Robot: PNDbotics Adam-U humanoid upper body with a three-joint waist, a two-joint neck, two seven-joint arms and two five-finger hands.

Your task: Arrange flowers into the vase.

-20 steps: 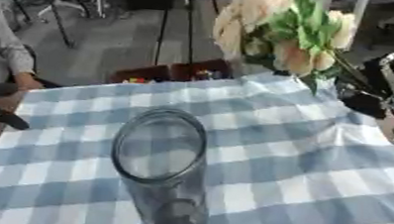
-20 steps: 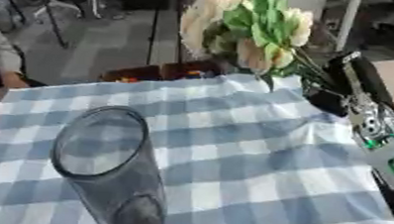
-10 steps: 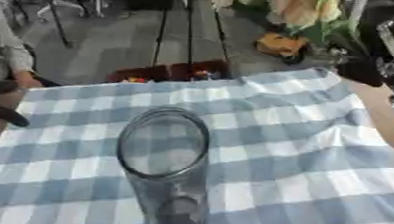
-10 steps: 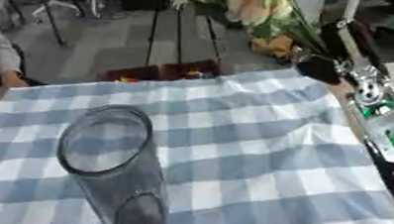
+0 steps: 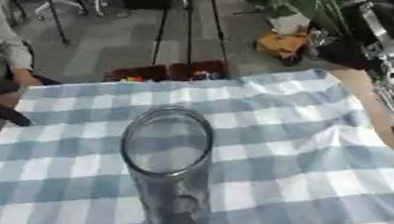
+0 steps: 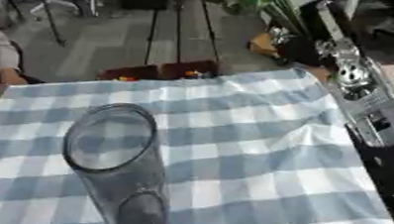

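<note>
A clear glass vase (image 5: 169,166) is seen standing upright on the tabletop (image 5: 316,192), which is covered by a blue-and-white checked cloth (image 6: 259,138). The right hand (image 6: 301,47) is raised beyond the far right corner of the tabletop, and green flower stems (image 6: 277,8) are grasped in its curled fingers; the blooms are cut off by the upper edge. The left hand is partly seen at the left edge.
</note>
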